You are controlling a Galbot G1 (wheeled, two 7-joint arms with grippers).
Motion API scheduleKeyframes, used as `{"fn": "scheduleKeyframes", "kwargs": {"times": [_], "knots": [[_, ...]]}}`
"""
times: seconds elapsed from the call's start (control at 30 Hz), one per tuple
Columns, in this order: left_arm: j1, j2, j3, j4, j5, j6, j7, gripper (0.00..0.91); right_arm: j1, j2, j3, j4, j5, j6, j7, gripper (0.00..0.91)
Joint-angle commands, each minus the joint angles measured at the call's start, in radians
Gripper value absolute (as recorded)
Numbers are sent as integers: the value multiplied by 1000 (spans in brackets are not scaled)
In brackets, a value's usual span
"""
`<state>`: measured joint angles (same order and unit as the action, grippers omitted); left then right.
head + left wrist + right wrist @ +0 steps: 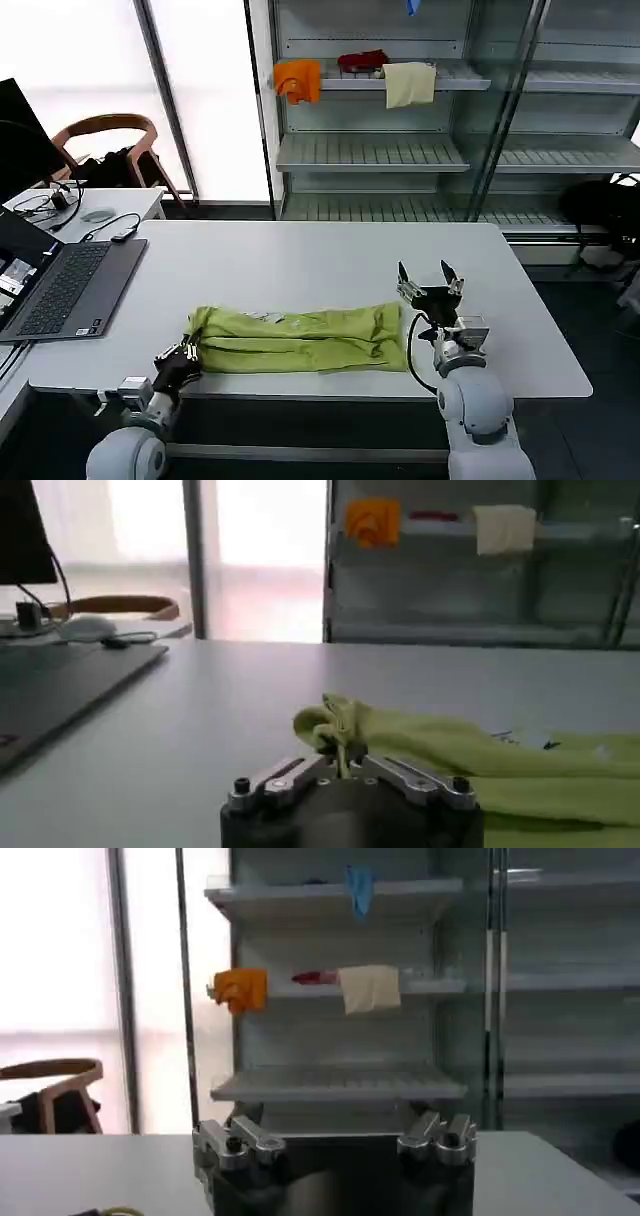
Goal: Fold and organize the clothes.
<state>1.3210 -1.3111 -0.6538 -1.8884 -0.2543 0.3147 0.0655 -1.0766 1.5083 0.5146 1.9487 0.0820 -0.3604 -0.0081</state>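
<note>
Where the white table [300, 260] fills the middle of your head view, the lime-green T-shirt [300, 338] lies folded into a long band near its front edge; your left gripper [181, 360], lower left, is clenched on a bunched corner of the shirt, its fingertips hidden by fabric; your right gripper [429, 290], right of centre, stands raised with fingers spread, holding nothing.

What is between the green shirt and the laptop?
Nothing. In the head view, only bare white table lies between the shirt and the laptop. The left gripper holds the shirt's end on the laptop side.
</note>
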Motion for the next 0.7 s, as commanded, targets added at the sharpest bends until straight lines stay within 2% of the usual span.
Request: {"fn": "scheduleKeyframes", "kwargs": {"times": [0.03,0.13,0.23,0.3,0.37,0.5,0.57,0.7], "knots": [[-69,152,-263,99,278,-109,135,0,-2,-1,9,-5,1,4,-1,907],[-91,265,-327,125,317,-108,190,0,-6,-1,10,-12,2,7,0,907],[-116,323,-371,123,311,-84,217,0,-7,1,7,-15,1,7,2,907],[-123,332,-375,103,269,-55,218,0,-6,1,5,-16,1,6,4,907],[-114,316,-351,20,169,-2,211,0,-5,4,2,-16,-1,4,6,907],[-66,182,-210,-132,7,78,145,0,-6,12,-6,-15,-13,0,9,907],[-55,104,-73,-191,-9,96,106,0,-9,13,-9,-14,-19,-1,10,907],[-69,18,172,-239,-44,159,33,0,-19,12,-7,-10,-27,-2,9,907]]}}
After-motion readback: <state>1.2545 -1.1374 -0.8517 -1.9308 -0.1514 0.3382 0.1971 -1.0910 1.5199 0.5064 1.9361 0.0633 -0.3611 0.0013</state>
